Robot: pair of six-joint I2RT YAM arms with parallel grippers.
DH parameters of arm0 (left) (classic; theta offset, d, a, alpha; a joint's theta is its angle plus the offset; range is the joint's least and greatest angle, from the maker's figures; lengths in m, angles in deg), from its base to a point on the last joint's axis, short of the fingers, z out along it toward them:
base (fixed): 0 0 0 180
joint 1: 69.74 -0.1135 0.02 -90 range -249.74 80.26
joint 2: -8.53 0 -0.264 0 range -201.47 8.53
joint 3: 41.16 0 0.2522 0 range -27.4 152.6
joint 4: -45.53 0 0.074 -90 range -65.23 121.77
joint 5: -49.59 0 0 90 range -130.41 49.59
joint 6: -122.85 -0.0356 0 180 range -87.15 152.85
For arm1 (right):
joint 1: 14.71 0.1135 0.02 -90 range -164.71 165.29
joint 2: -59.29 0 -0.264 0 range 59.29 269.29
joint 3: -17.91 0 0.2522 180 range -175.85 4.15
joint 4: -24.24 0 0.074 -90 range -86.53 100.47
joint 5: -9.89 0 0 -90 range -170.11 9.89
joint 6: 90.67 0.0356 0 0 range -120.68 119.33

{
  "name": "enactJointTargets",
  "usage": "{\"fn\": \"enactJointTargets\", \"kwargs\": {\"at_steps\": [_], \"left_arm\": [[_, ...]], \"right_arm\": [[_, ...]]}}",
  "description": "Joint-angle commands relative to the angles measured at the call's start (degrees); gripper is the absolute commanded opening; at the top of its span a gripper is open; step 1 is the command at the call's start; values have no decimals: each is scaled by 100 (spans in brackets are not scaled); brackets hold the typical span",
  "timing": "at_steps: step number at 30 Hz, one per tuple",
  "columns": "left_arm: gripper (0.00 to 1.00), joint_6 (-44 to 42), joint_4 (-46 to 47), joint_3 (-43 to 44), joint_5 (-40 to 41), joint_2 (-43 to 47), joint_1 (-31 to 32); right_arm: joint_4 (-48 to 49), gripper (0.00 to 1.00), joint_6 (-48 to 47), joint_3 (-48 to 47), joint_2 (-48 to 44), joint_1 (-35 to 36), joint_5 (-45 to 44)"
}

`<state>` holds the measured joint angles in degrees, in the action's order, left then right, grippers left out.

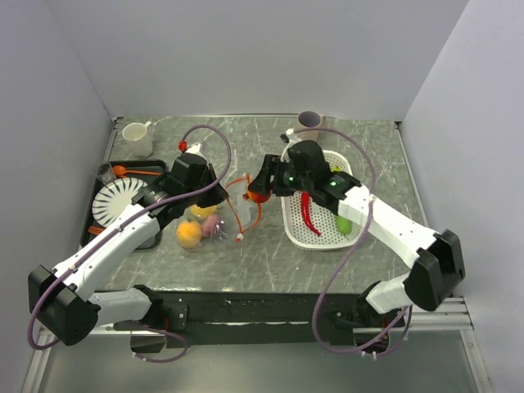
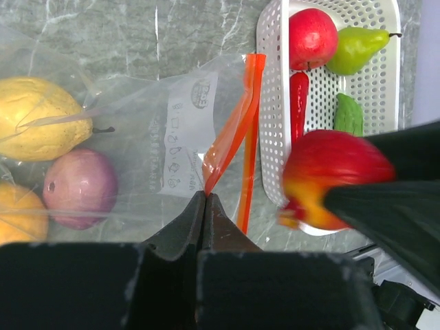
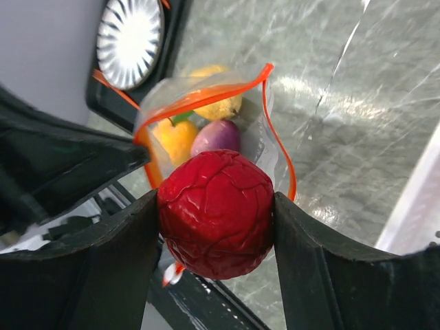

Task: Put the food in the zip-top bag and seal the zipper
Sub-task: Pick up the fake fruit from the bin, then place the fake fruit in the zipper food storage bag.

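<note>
Three fruits (image 2: 79,185) inside zip-top bag (image 2: 137,124). Left claw (image 2: 205,199) pinched shut on zipper (image 2: 237,124). Right claw (image 3: 216,214) grips red fruit (image 3: 214,206) at bag mouth. Four pieces (image 2: 313,38) remain in perforated basket (image 2: 271,103). Sealing not done.

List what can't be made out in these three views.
- Top view: the red fruit is mostly hidden by the right gripper holding it. The basket contents are partly covered by that arm.
- Left wrist: the orange fruit is cut off by the left edge. The red fruit is blurred. The bag label print is too small to read.
- Right wrist: the zip-top bag near rim and the zipper lower run are behind the red fruit.
</note>
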<state>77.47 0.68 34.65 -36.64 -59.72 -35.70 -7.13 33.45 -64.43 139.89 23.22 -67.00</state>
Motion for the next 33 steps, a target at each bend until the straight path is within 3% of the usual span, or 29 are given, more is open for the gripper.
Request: {"fn": "enactJointTargets", "kwargs": {"at_steps": [1,11,15,22,33], "left_arm": [[1,-94,139,212,-140,180,-12],[1,-85,138,300,-175,294,-12],[1,-50,165,256,-131,417,-12],[1,-41,59,212,185,611,-12],[1,-50,147,159,89,470,-12]], "right_arm": [[-24,40,-161,-332,350,205,-10],[-647,48,-460,-1288,1177,504,-193],[-867,71,-512,-1509,1388,557,-448],[-735,95,-671,-1299,801,549,-835],[-1078,100,-179,1,-869,84,-3181]]}}
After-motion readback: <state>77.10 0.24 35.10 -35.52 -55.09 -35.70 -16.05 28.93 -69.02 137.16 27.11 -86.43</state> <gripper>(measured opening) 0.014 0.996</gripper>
